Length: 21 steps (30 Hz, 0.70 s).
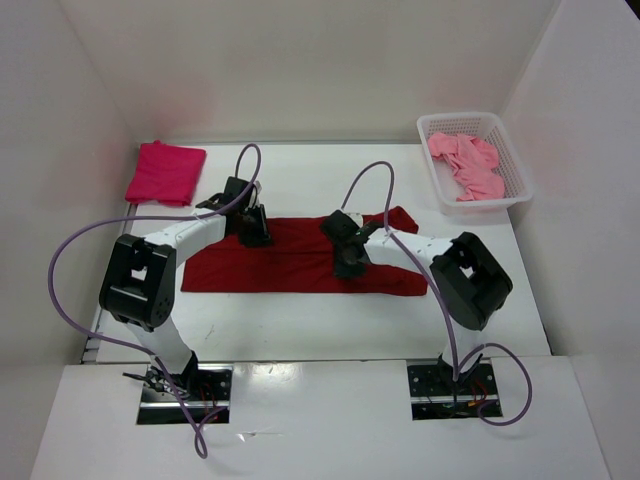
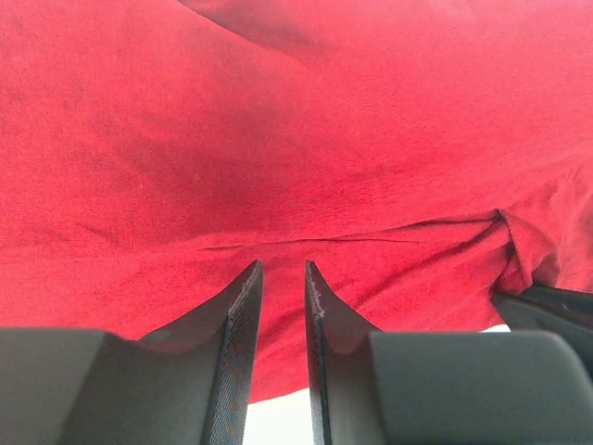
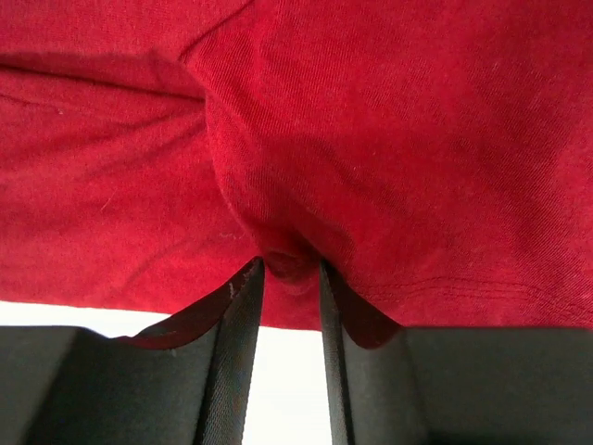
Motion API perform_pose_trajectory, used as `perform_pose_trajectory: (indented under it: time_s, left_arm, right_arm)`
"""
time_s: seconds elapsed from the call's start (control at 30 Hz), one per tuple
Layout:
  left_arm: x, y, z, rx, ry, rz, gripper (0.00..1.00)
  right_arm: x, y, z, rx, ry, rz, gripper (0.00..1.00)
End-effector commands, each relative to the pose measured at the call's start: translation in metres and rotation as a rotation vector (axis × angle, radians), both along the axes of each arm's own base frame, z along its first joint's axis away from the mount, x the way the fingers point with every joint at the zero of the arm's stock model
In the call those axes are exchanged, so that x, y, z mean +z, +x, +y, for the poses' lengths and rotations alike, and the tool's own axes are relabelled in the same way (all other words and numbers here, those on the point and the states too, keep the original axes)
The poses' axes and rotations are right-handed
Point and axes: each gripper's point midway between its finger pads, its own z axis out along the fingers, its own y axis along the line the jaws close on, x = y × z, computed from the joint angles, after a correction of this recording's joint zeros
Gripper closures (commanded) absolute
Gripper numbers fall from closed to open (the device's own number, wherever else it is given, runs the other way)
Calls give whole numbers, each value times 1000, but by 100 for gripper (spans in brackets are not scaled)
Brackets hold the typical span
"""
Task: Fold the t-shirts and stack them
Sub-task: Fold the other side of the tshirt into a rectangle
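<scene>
Three t-shirts share a white table [image 1: 300, 325] in the overhead view. A dark red shirt [image 1: 290, 268] is spread as a wide flat band across the centre of the frame. A crimson-pink shirt [image 1: 165, 172] lies as a tidy folded square at upper left, and a light pink shirt [image 1: 465, 165] sits crumpled in a white mesh basket [image 1: 480, 205] at upper right.

Both arms are down on the dark red shirt. In its own wrist view, the right gripper [image 3: 290, 264] is pinched on a puckered nub of the cloth, which gathers into creases running up the frame. The left gripper [image 2: 283, 269] has its jaws nearly together, with the tips at a thin crease near the shirt's lower edge. Whether any cloth lies between them cannot be told.

The fabric is a matte, fine-ribbed knit with a stitched hem at the lower right of the right wrist view. It looks light, limp and not slippery (nothing here is fragile). It will likely sag and drape from any single hold rather than keep its shape. The better purchase is probably along an edge or at the corners, one gripper to each side, taking every layer in the pinch so the fold carries over evenly.
</scene>
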Motion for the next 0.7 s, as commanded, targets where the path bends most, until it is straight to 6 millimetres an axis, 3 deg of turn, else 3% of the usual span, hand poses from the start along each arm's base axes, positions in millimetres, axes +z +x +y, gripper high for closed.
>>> perform_pose_trajectory:
  time_s: [0.0, 0.23, 0.37, 0.57, 0.67]
  left_arm:
    - [22, 6, -4, -23, -23, -63, 68]
    - [26, 6, -4, -23, -25, -72, 68]
    - [26, 6, -4, -23, -25, -72, 68]
    - [33, 9, -3, -25, -14, -80, 67]
    - [39, 15, -3, -20, -12, -100, 67]
  right_arm:
    - [2, 8, -1, -4, -15, -48, 68]
    - [13, 4, 7, 14, 51, -53, 92]
    - [17, -5, 12, 45, 78, -10, 99]
    - [36, -23, 27, 137, 157, 67, 99]
    - [37, -33, 33, 169, 188, 120, 99]
